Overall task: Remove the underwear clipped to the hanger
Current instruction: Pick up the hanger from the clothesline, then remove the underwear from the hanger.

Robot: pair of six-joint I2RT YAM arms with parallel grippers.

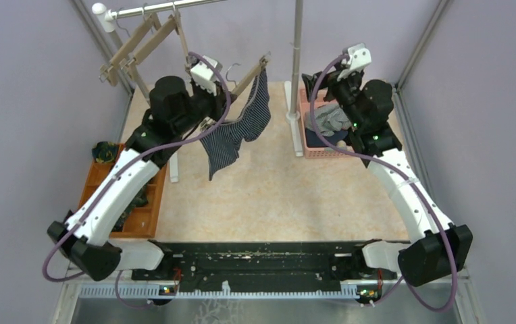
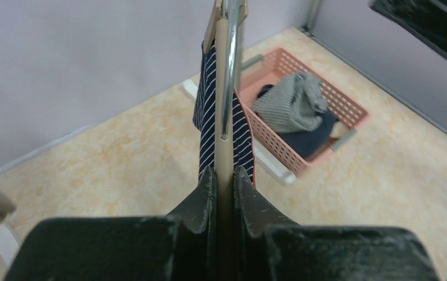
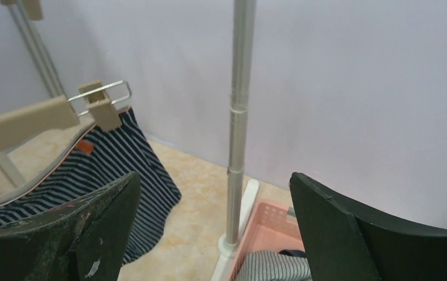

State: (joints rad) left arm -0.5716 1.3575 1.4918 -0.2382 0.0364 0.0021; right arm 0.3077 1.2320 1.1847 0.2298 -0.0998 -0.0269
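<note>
The dark-blue pinstriped underwear hangs from the right end clip of a wooden hanger; its other side droops free. My left gripper is shut on the hanger's bar, with the pinstriped cloth hanging just beyond. My right gripper is open and empty above the pink basket, to the right of the clip. The basket holds the grey-white striped underwear and the navy one.
The rack's upright pole stands between the hanger and the basket, with its white foot on the floor. Empty wooden hangers hang on the rail at back left. An orange tray with dark rolled bundles sits at left.
</note>
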